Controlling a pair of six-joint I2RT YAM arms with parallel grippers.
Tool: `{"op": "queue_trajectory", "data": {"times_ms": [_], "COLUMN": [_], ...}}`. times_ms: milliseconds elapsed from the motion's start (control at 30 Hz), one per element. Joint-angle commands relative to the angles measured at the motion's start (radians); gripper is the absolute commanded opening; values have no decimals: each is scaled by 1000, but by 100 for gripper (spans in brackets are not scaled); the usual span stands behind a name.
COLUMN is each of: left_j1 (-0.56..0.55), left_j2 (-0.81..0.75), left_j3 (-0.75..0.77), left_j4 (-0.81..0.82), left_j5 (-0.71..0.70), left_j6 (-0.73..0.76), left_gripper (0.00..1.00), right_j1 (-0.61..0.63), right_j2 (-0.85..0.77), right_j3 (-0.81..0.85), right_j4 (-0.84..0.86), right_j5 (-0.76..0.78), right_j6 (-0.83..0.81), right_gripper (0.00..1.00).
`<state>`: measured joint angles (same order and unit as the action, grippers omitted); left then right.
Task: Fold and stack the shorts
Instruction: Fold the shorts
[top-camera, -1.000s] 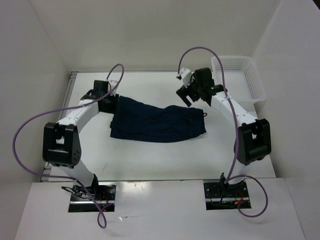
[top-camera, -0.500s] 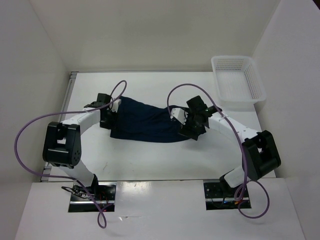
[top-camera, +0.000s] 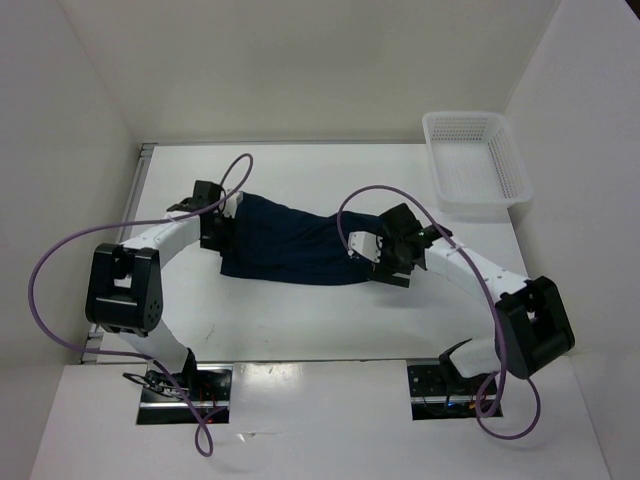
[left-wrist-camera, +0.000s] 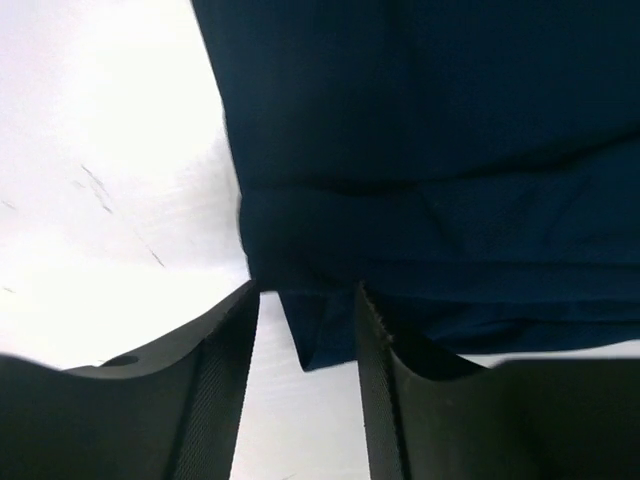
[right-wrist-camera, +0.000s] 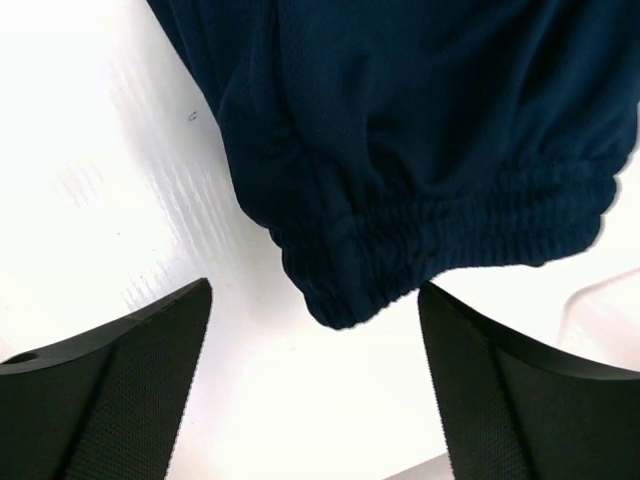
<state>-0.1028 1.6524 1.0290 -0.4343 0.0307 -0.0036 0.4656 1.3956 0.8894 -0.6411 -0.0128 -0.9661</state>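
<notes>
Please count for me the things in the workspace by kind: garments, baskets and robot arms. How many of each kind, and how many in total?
Shorts, dark navy: 1
Basket, white mesh: 1
Robot arms: 2, left and right
Total: 4

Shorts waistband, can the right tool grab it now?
Probably yes: the waistband corner lies on the table between the open fingers of the right tool, nothing covering it.

A white table (top-camera: 300, 320) sits boxed in on three sides by plain white walls (top-camera: 300, 70), brightly lit
</notes>
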Motion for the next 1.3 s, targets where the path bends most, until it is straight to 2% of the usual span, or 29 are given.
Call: {"op": "queue_trajectory", "data": {"times_ms": [0, 433, 467, 500, 600, 633, 667, 733, 767, 833, 1067, 1267], "left_j1": [23, 23, 23, 23, 23, 23, 23, 23, 23, 23, 54, 54], "left_j2": [24, 147, 147, 147, 136, 136, 127, 104, 84, 63, -37, -103], "left_j3": [72, 60, 74, 74, 98, 98, 108, 108, 108, 117, 160, 157], "left_j4": [28, 40, 40, 31, 22, 22, 11, 0, -9, -24, -121, -271], "left_j5": [15, -35, -26, -17, -3, -15, -15, -26, -37, -37, -48, 26], "left_j6": [4, 4, 4, 4, 4, 4, 4, 4, 4, 4, 4, 4], "left_gripper": [52, 50, 47, 37, 18, 5, 0, 0, 0, 0, 0, 0], "right_j1": [31, 53, 53, 53, 53, 53, 53, 53, 53, 53, 53, 53], "right_j2": [-58, -58, -58, -58, -58, -58, -67, -67, -67, -67, -86, -95], "right_j3": [-26, -56, -66, -66, -66, -75, -75, -75, -75, -75, -66, -75], "right_j4": [4, 23, 23, 32, 41, 41, 41, 41, 50, 50, 61, 70], "right_j5": [10, 10, 10, 19, 31, 31, 31, 40, 40, 40, 86, 86], "right_j6": [-48, -59, -59, -59, -59, -59, -59, -48, -39, -39, -39, -39], "right_gripper": [86, 85, 83, 81, 69, 60, 54, 41, 29, 18, 17, 15]}}
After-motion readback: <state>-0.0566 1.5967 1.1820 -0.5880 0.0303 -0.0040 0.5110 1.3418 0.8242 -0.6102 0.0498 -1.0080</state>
